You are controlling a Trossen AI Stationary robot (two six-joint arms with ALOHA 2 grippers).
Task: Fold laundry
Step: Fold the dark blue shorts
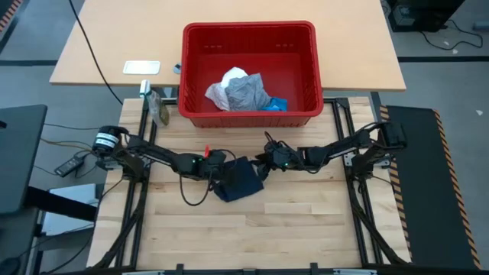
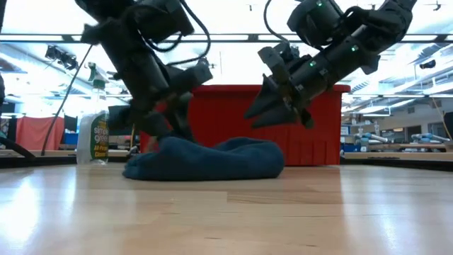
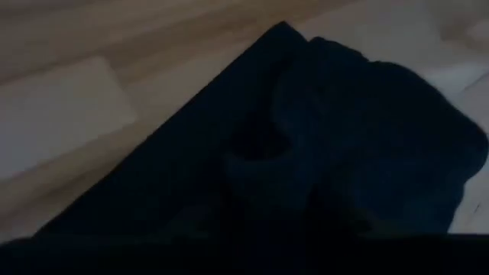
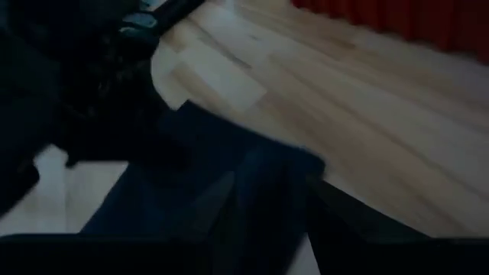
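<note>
The dark navy cloth (image 1: 241, 183) lies folded into a low pad on the wooden table (image 1: 306, 221), also seen in the low view (image 2: 212, 159) and both wrist views (image 3: 344, 137) (image 4: 260, 191). My left gripper (image 1: 219, 166) is down at the pad's left end (image 2: 166, 131). My right gripper (image 1: 263, 163) is open and hangs just above the pad's right end (image 2: 258, 117), clear of it. A grey cloth (image 1: 246, 93) and a white crinkly cloth (image 1: 229, 82) lie inside the red basket (image 1: 248, 27).
The red basket stands at the table's far edge (image 2: 318, 134), close behind both grippers, with a small blue item (image 1: 276, 104) in it. A spray bottle (image 1: 157, 107) lies left of the basket. Bare wood stretches toward the near edge.
</note>
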